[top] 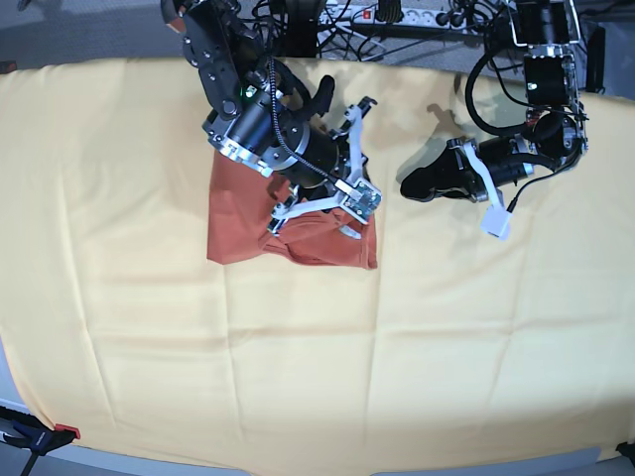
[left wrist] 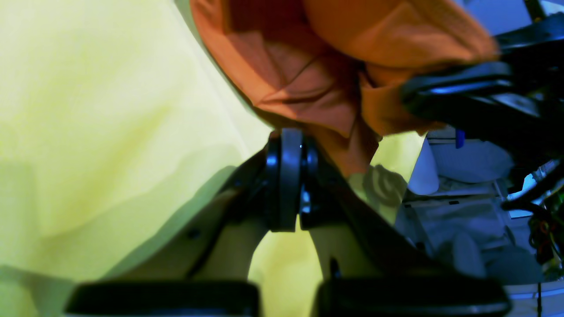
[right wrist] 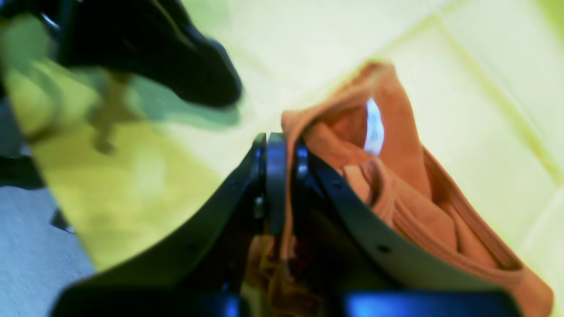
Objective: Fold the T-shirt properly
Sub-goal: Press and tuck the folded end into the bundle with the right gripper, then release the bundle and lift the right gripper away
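Note:
The rust-orange T-shirt (top: pixel 238 228) lies partly folded on the pale yellow cloth (top: pixel 298 347), left of centre. My right gripper (top: pixel 283 213) is over its right edge. In the right wrist view this gripper (right wrist: pixel 282 145) is shut on a pinch of the T-shirt (right wrist: pixel 396 198), and the white tag (right wrist: pixel 374 127) shows among the raised folds. My left gripper (top: pixel 412 186) hovers just right of the shirt, apart from it. In the left wrist view it (left wrist: pixel 286 136) is shut with nothing seen between the pads, and the T-shirt (left wrist: pixel 308 66) lies beyond its tips.
The yellow cloth (left wrist: pixel 88 110) covers the whole table. Cables and a power strip (top: pixel 397 15) run along the back edge. A clamp (top: pixel 35 436) sits at the front left corner. Each wrist view shows the other arm as a black shape (right wrist: pixel 176 53) (left wrist: pixel 476 97).

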Motion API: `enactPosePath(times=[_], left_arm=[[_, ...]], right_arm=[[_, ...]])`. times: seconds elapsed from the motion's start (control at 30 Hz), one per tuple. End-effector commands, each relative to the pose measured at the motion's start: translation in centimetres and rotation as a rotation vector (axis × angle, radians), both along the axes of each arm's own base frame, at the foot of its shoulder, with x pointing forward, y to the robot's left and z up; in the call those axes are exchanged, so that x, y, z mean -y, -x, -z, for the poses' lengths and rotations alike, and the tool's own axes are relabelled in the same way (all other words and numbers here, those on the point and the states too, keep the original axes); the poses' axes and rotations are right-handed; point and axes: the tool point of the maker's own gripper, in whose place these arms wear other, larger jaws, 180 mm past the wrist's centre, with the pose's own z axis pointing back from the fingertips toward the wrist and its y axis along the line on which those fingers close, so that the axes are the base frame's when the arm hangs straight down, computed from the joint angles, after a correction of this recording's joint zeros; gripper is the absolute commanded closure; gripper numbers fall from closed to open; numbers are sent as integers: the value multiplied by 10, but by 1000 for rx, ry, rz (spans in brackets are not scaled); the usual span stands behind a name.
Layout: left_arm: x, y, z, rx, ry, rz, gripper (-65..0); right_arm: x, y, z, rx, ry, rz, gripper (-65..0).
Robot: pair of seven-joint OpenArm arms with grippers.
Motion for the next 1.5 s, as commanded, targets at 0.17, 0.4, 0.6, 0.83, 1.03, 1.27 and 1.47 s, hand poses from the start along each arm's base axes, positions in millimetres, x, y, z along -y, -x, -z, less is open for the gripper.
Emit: enactPosePath(times=[0.17,0.4,0.6,0.83,1.03,1.27,1.47], left_arm=[[-2,-7,-15,49,23,-5,0],[-2,-7,-15,49,24,-5,0],[-2,-2,-11,36,23,-5,0],[-2,-2,-10,33,23,-5,0],[-2,2,-7,23,24,-5,0],[-2,2,-8,23,24,-6,0],[-2,2,-8,23,24,-6,0]], right_arm=[[-31,8,-38,53,-165,-104,-386],[-19,8,-22,20,-68,-107,-386],[22,-11,1,38,76,37,-386],[14,24,20,-56,53,-94,-386],[12,27,20,-62,48,-106,-154],[12,30,22,-55,64,-133,0],[3,41,19,-73,27,-201,-165]])
